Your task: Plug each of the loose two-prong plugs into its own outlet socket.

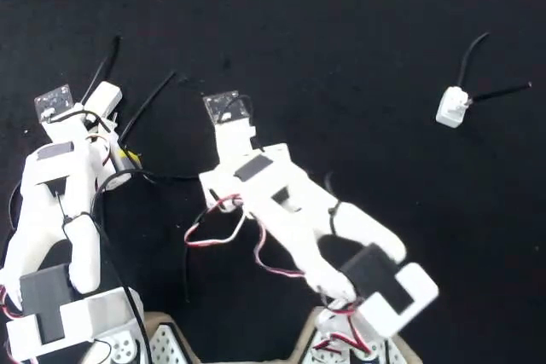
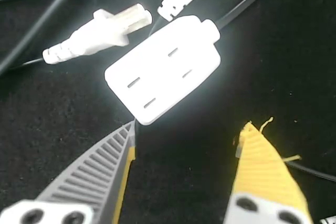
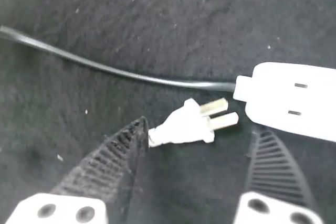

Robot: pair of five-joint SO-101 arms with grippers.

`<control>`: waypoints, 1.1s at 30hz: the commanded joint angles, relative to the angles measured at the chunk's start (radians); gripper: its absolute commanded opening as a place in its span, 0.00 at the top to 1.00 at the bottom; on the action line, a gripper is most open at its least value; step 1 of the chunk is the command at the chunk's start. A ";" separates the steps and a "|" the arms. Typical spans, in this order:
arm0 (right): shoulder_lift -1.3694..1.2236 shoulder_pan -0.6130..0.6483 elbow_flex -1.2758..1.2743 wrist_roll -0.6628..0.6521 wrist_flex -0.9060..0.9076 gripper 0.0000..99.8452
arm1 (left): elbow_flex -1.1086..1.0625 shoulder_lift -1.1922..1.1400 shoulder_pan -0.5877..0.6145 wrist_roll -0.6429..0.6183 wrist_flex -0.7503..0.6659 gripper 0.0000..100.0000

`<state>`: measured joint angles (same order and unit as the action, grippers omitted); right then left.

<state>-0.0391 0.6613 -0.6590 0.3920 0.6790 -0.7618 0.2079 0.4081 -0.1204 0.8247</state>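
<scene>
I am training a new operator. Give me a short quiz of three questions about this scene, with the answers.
1. True or false: in the right wrist view, the plug lies loose, its prongs pointing toward the outlet.
2. In the left wrist view, how many slots show on the outlet block? A two, B four, C six.
3. Fill in: the left gripper is ____ (open or shut).
Key: 1 true; 2 B; 3 open.
</scene>
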 commanded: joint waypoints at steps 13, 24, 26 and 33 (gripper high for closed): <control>-0.028 0.000 0.101 -0.086 -0.018 0.99 | 0.015 0.025 0.054 -0.014 -0.005 0.69; 0.199 -0.026 0.116 -0.305 0.051 0.99 | 0.015 0.025 0.047 -0.014 -0.005 0.69; 0.329 -0.041 0.137 -0.304 0.127 0.99 | 0.015 0.025 0.047 -0.014 -0.005 0.69; 0.667 -0.153 0.196 -0.315 0.341 0.99 | 0.016 0.025 0.051 -0.014 -0.005 0.69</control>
<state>0.4933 0.5754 -0.5224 0.0913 0.9659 -0.7618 0.2079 0.4526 -0.1204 0.8247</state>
